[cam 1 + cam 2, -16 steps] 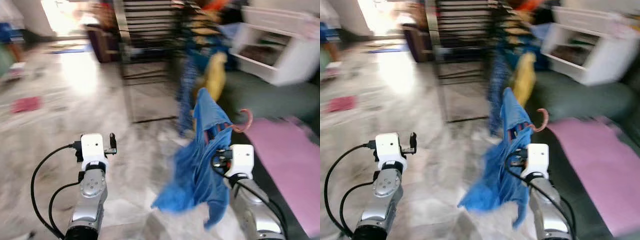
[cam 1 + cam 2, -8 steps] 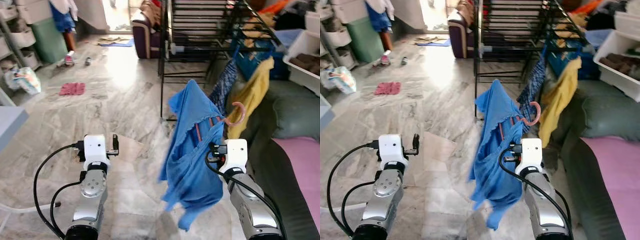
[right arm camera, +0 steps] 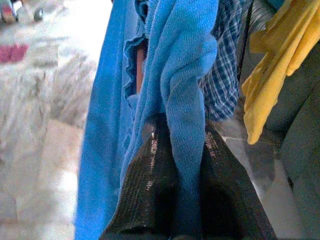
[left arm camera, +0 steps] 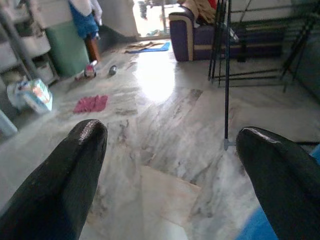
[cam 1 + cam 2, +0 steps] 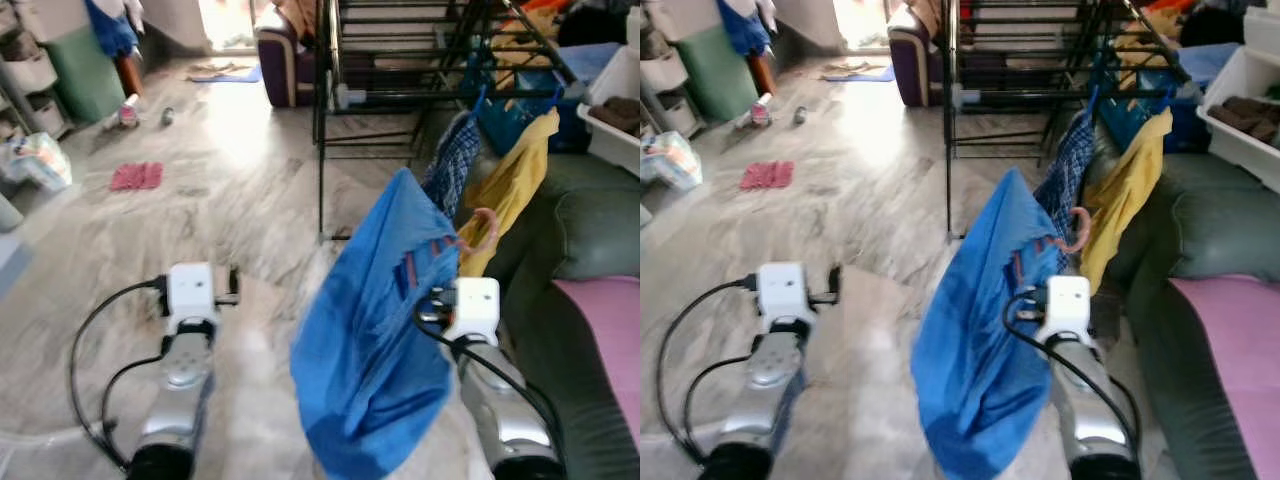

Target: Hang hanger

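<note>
A blue garment (image 5: 375,340) hangs on a pink hanger, whose hook (image 5: 483,228) sticks up beside it. My right gripper (image 3: 182,135) is shut on the blue cloth and hanger and holds them up in front of me, right of centre. The cloth covers most of its fingers (image 3: 150,170). The black drying rack (image 5: 400,60) stands further ahead, its near leg (image 5: 320,150) a little beyond the garment. My left gripper (image 4: 172,134) is open and holds nothing, low on the left above the marble floor.
A plaid garment (image 5: 450,165) and a yellow one (image 5: 515,175) hang at the rack's near right corner. A grey-green couch (image 5: 590,230) with a pink mat (image 5: 610,320) lies to the right. A white bin (image 5: 615,110) is behind it. A red cloth (image 5: 135,176) lies on the floor far left.
The view has cleared from blur and turned to the left. The blue garment has swung out to the left and billowed. My right gripper keeps its hold; the left gripper has moved a little.
</note>
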You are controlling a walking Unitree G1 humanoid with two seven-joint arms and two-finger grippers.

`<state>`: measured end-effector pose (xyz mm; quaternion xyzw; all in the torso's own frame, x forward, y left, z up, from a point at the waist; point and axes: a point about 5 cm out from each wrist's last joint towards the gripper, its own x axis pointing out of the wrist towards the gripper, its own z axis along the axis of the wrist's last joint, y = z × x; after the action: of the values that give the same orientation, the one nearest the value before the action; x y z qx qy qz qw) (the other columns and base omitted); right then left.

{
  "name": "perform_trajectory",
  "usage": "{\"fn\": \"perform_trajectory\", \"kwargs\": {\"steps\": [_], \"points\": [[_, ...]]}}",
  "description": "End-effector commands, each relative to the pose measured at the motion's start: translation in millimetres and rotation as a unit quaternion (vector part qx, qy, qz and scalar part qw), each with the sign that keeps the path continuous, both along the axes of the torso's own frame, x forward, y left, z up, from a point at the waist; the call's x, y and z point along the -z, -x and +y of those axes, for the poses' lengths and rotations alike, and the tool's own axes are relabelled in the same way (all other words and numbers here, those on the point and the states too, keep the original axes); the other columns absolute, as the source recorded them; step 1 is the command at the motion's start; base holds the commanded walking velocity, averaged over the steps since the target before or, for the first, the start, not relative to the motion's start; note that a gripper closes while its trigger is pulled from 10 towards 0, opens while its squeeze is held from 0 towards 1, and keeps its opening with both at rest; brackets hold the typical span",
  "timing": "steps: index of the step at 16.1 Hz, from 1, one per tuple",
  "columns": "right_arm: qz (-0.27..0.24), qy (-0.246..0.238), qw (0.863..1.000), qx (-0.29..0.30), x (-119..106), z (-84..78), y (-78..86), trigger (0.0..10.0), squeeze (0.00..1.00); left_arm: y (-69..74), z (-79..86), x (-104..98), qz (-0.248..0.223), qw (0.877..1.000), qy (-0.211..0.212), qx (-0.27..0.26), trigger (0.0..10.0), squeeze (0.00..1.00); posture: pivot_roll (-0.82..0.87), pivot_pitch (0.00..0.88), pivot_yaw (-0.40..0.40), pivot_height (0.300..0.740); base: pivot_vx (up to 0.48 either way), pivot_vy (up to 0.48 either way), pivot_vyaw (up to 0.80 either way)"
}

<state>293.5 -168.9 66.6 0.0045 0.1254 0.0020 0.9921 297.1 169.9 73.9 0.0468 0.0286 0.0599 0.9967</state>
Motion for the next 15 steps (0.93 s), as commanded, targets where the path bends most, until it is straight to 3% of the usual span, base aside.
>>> {"fn": "perform_trajectory", "kwargs": {"steps": [1,7,9,15], "points": [[-0.011,0.005,1.0,0.014,-5.4,-9.4,-1.9,10.0,0.0,-0.4,-7.3,1.4,0.005,1.0,0.003,0.009,10.0,0.0,0.02,0.0,0.004,0.74,0.394,0.274,0.0],[-0.007,0.008,1.0,-0.004,-5.1,-5.2,-4.9,10.0,0.0,-2.1,-7.7,2.3,0.007,1.0,0.003,0.005,10.0,0.0,0.02,0.0,-0.005,0.74,0.386,0.284,0.0],[-0.008,0.01,1.0,-0.002,-5.0,-5.8,-5.1,10.0,0.0,-1.7,-8.9,3.4,0.01,1.0,0.003,0.006,10.0,0.0,0.02,0.0,-0.005,0.74,0.36,0.315,0.75],[0.006,0.009,1.0,0.021,-1.2,-10.6,-5.0,10.0,0.0,-2.3,-13.1,7.0,0.021,1.0,-0.001,0.012,10.0,0.0,0.02,0.0,-0.005,0.74,0.369,0.264,0.0]]}}
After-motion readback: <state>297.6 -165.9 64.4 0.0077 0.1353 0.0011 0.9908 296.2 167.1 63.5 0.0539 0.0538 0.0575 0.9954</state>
